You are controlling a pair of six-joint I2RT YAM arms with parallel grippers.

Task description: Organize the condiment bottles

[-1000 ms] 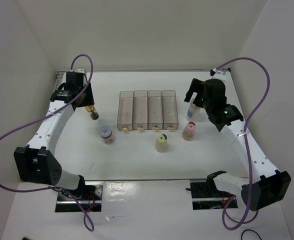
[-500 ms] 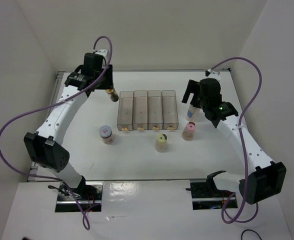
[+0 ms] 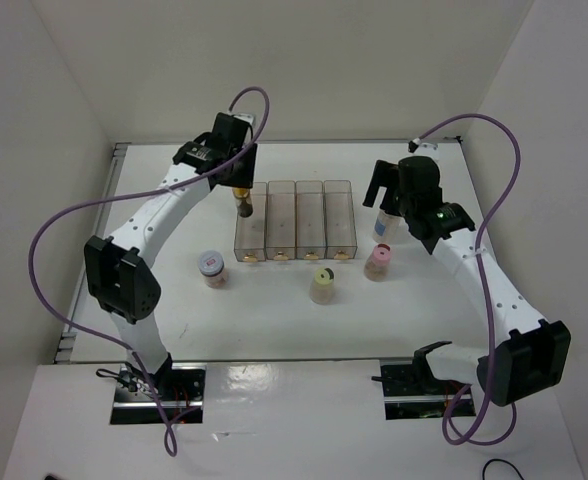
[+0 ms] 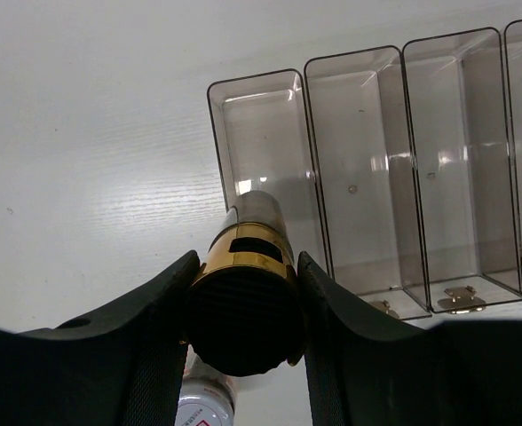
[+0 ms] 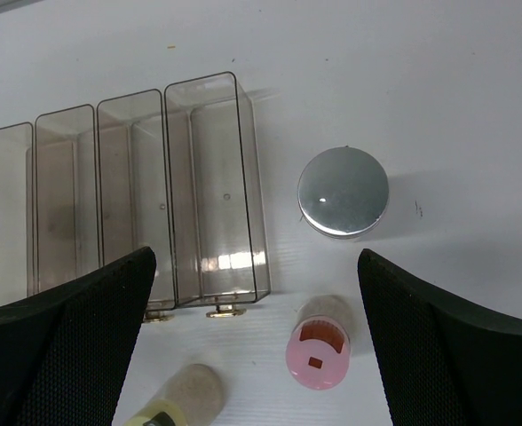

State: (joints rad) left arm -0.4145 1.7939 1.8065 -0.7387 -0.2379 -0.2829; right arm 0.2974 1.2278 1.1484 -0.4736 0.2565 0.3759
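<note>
Top view: left gripper [image 3: 240, 188] is clamped on the slim amber bottle [image 3: 243, 207], right over the rack's [image 3: 296, 220] left end slot. Right gripper [image 3: 387, 193] jaws are wide apart, holding nothing.
Left wrist: black cap is squeezed between both fingers, rack slot just past the tips.
Right wrist: grey-lidded jar [image 5: 343, 192] sits ahead of the spread jaws, pink jar [image 5: 317, 355] closer in between them.

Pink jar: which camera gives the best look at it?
The right wrist view: the pink jar appears large and unobstructed there, seen from above with its lid facing the camera. The top view shows it whole but tiny, standing right of the rack. The left wrist view misses it entirely.
</note>
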